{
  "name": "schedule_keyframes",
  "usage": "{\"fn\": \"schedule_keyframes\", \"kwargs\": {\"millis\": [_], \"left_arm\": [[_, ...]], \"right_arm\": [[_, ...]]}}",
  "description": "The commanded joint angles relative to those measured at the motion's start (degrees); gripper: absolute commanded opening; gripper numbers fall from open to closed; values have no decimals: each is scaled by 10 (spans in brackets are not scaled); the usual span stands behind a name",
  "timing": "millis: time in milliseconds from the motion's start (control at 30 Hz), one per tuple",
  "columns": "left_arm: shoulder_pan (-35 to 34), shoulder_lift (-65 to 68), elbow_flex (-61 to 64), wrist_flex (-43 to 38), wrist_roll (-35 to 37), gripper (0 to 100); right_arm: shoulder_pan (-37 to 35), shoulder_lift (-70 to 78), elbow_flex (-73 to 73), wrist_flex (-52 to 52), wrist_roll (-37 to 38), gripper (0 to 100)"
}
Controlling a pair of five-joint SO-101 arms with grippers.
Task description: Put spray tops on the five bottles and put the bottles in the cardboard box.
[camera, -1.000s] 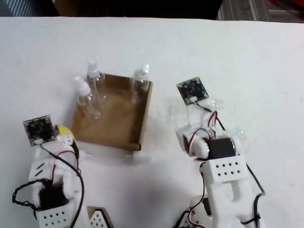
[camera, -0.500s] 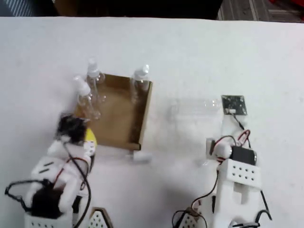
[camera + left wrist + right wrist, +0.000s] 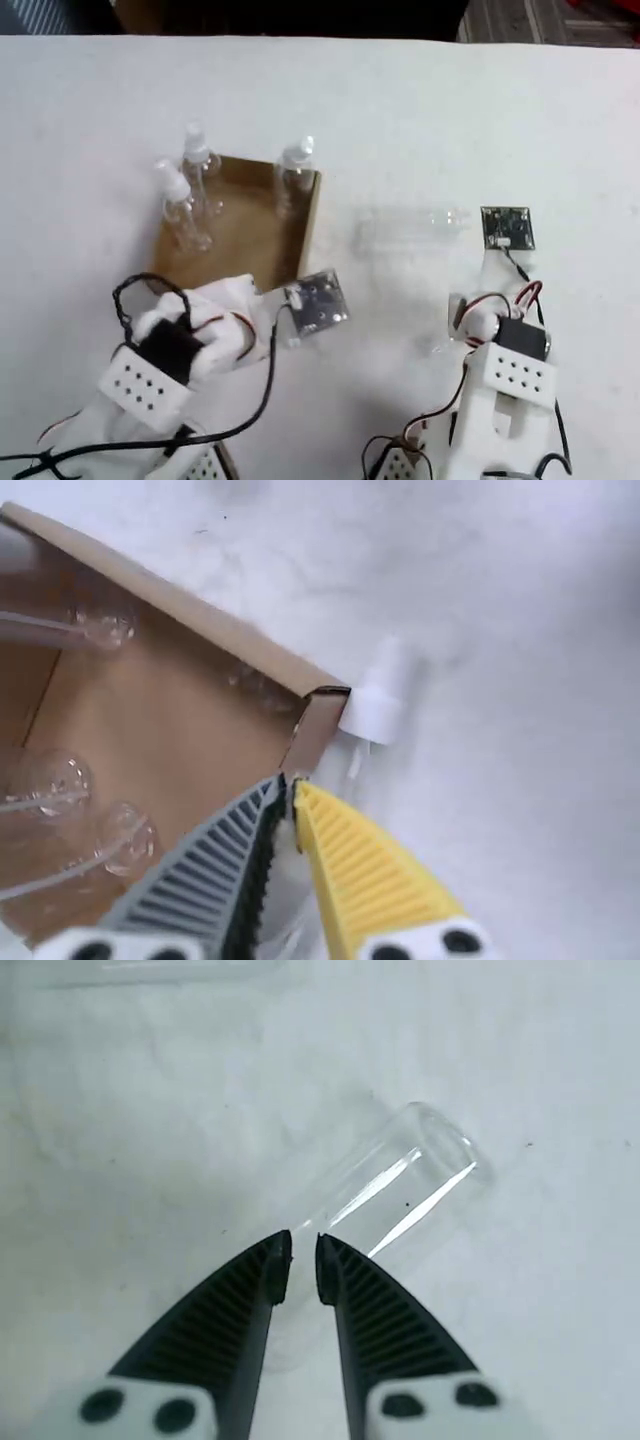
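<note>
A cardboard box (image 3: 296, 250) lies left of centre, with three clear bottles with white spray tops (image 3: 186, 207) (image 3: 198, 160) (image 3: 294, 170) standing at its far side. A capless clear bottle (image 3: 405, 226) lies on the table right of the box. A second capless bottle (image 3: 400, 1188) lies just beyond my right gripper (image 3: 302, 1255), whose black fingers are shut. My left gripper (image 3: 290, 792), grey and yellow, is shut at the box's near right corner. A loose white spray top (image 3: 375, 705) lies there, its thin tube pointing toward the fingertips.
White table all around. The left arm (image 3: 165, 360) lies across the near edge of the box, and the right arm (image 3: 505, 375) stands at the near right. Dark floor runs beyond the table's far edge (image 3: 320, 38).
The left arm has swung from left of the box to its near right corner, over the loose spray top. The right arm has pulled right and toward the near edge, away from the lying bottle.
</note>
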Motion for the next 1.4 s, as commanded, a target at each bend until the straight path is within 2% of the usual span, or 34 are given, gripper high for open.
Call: {"fn": "schedule_keyframes", "kwargs": {"millis": [0, 100, 233, 400, 500, 633, 867, 967, 1067, 1133, 1367], "left_arm": [[-7, -2, 6, -18, 4, 24], [-73, -33, 8, 2, 40, 24], [-206, -75, 7, 53, 113, 24], [-384, -56, 11, 53, 205, 23], [-435, -28, 11, 48, 241, 24], [-457, 33, 12, 21, 279, 24], [-436, 127, 9, -16, 282, 26], [-418, 131, 9, -26, 292, 84], [-407, 131, 10, -27, 348, 180], [-406, 132, 11, -27, 355, 220], [-409, 136, 24, -35, 355, 225]], "right_arm": [[7, 5, 10, -11, 11, 20], [7, 6, 12, -15, 14, 20], [7, 6, 12, -15, 15, 20], [7, 6, 12, -15, 15, 20], [7, 6, 12, -15, 15, 20], [7, 6, 12, -15, 15, 20], [7, 6, 13, -15, 16, 20], [7, 6, 16, -15, 17, 20], [7, 6, 18, -15, 40, 20], [7, 6, 18, -15, 43, 20], [7, 6, 18, -15, 45, 20]]}}
